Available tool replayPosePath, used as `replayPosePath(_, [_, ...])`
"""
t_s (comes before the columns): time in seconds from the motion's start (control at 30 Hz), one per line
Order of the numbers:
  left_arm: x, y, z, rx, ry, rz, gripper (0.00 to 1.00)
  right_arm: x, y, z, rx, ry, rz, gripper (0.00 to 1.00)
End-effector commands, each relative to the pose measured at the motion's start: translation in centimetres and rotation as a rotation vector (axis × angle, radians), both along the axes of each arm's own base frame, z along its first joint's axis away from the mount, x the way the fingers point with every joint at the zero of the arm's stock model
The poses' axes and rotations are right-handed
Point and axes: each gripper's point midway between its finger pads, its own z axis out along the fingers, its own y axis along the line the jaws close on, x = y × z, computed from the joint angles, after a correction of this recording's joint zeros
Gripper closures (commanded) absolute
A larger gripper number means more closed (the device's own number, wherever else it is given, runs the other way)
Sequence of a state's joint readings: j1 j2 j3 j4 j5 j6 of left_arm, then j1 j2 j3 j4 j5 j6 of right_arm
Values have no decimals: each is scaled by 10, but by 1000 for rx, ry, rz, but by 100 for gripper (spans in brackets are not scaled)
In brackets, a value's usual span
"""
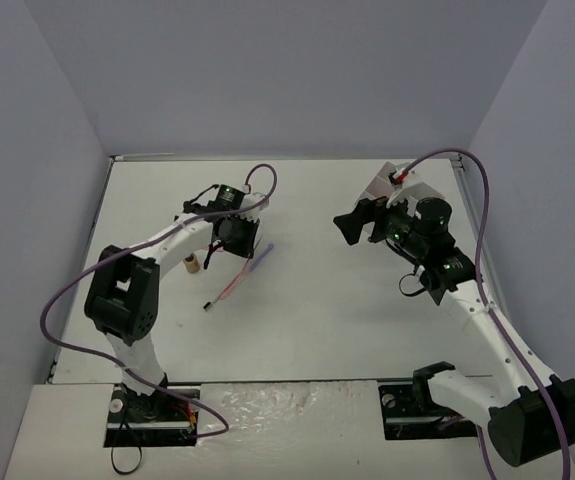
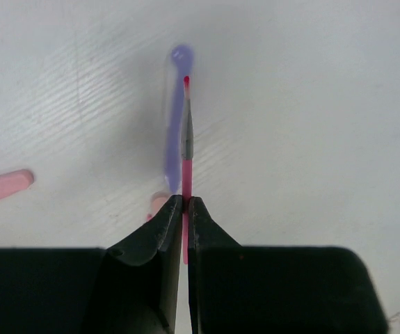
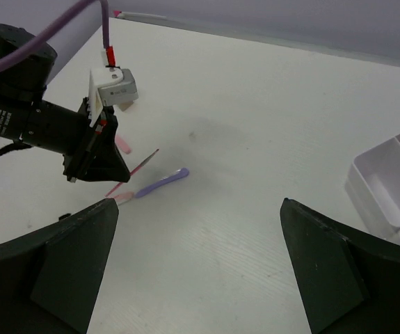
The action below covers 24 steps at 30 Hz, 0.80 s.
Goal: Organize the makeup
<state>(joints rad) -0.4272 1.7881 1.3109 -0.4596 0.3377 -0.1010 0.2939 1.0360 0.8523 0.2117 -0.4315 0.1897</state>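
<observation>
My left gripper (image 2: 185,200) is shut on a thin pink makeup brush with a red tip and holds it just above the table. A purple pencil (image 2: 174,132) lies on the table beneath it. Both also show in the right wrist view, the pink brush (image 3: 136,168) and the purple pencil (image 3: 161,182), beside the left gripper (image 3: 94,154). In the top view the left gripper (image 1: 230,240) is at the left middle and the purple pencil (image 1: 263,256) lies beside it. My right gripper (image 3: 198,203) is open and empty, and in the top view it (image 1: 352,226) hovers right of centre.
A white compartment tray (image 3: 384,184) stands at the back right, partly hidden by the right arm in the top view (image 1: 381,186). A pale pink stick (image 2: 1,188) lies left of the left gripper. A small tan item (image 1: 193,264) sits by the left arm.
</observation>
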Motion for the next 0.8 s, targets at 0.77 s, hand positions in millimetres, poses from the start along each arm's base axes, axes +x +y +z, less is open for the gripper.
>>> replayPosePath(0.77, [-42, -109, 220, -635, -473, -97, 100, 17, 103, 41, 210, 64, 216, 32])
